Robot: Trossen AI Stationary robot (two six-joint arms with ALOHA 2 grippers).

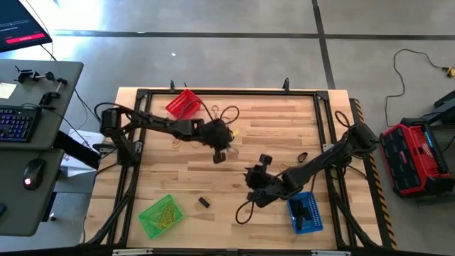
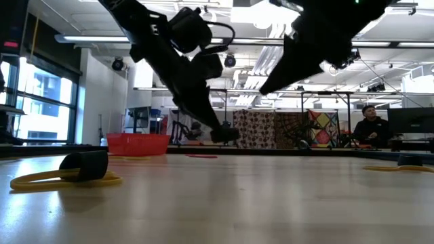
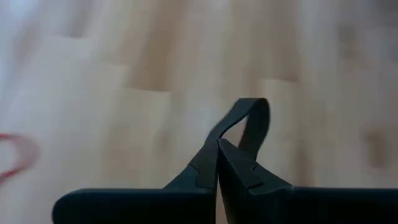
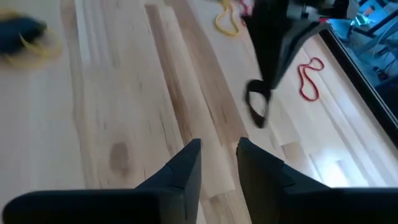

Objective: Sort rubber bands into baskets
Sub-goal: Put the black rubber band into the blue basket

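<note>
Left tool pinched closed mid-table; right tool seemingly slightly parted.

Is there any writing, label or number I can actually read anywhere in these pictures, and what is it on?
None can be read.
Monitor beside the table: a red bar with lines of text, too small to read.
Red and black machine on the floor: any markings too small to read.
Red basket, green basket, blue basket: no lettering visible.

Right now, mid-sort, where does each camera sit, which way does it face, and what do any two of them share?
High: overhead, straight down; both arms, table, three baskets.
Low: table height, facing the room; both arms descend, red basket behind.
Left wrist: past the left gripper, shut on a black rubber band.
Right wrist: past the right gripper, open, toward the left arm.
Shared: both wrist views show that black band.
</note>
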